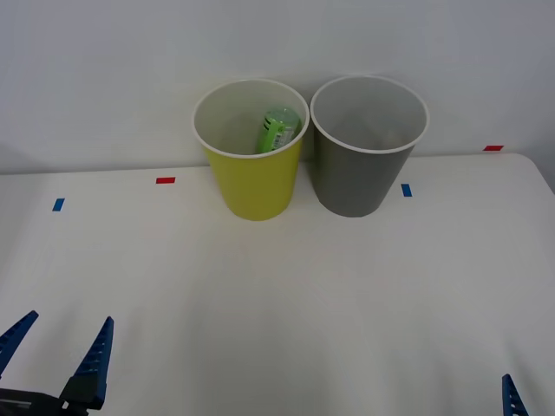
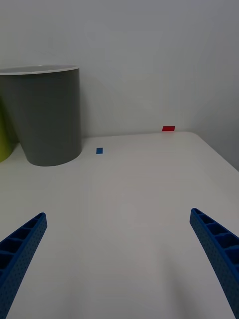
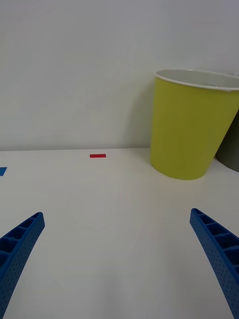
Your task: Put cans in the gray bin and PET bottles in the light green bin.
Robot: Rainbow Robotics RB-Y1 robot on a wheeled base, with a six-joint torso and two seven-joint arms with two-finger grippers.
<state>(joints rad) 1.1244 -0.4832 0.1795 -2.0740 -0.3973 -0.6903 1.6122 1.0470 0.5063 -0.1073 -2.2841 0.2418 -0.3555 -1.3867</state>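
The light green bin (image 1: 254, 186) stands at the back of the white table, left of the gray bin (image 1: 355, 178); their rims nearly touch. A PET bottle (image 1: 277, 130) with a bright green label leans inside the light green bin. No can is visible. My left gripper (image 1: 56, 347) hovers open and empty low over the front left of the table, and its wrist view faces the light green bin (image 3: 191, 134). A fingertip (image 1: 513, 397) of my right arm pokes in at the front right. The right gripper (image 2: 117, 259) is open and empty, facing the gray bin (image 2: 47, 122).
Small tape marks lie on the table (image 1: 286, 303): red (image 1: 165, 180) and blue (image 1: 58, 204) on the left, blue (image 1: 406, 190) and red (image 1: 492, 148) on the right. A pale wall stands right behind the bins.
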